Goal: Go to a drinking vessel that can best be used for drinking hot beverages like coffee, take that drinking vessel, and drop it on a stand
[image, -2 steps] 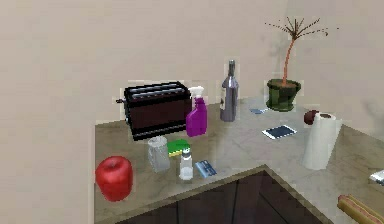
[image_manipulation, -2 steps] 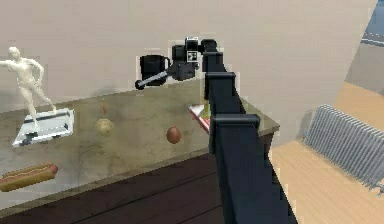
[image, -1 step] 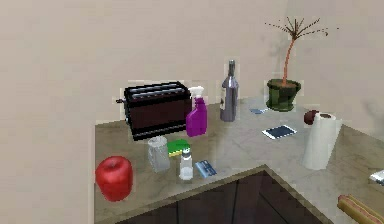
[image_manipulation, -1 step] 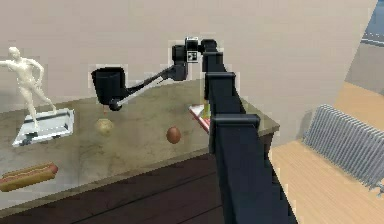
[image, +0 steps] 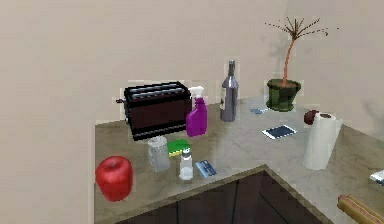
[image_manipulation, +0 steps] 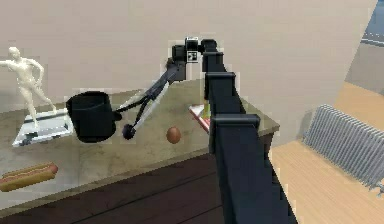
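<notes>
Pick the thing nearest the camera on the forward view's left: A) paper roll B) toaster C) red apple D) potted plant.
C: the red apple sits at the front left of the counter, with the toaster farther back by the wall.

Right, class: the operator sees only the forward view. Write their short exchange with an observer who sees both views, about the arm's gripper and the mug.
Operator: Where is the gripper?
Observer: In the arm side view, the gripper slants down toward a counter.
Operator: Is there a mug near it?
Observer: A black mug hangs above that counter, just left of the fingers in the picture. The gripper is holding it.
</notes>
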### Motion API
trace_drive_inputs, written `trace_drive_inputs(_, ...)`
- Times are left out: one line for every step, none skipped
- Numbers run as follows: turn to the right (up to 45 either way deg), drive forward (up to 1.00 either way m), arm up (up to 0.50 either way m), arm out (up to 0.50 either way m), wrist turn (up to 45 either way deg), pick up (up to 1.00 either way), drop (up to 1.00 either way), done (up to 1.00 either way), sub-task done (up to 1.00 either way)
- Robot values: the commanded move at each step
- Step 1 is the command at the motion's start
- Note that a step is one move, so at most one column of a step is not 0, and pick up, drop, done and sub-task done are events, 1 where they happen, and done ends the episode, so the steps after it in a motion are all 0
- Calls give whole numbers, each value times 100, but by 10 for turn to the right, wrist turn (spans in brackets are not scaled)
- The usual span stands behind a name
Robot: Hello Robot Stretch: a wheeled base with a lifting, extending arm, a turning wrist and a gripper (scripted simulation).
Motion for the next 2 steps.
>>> trace_drive_inputs(0, 0, 0, -48, 0, 0, 0, 0, 0)
trace_drive_inputs(-450, 0, 0, 0, 0, 0, 0, 0, 0)
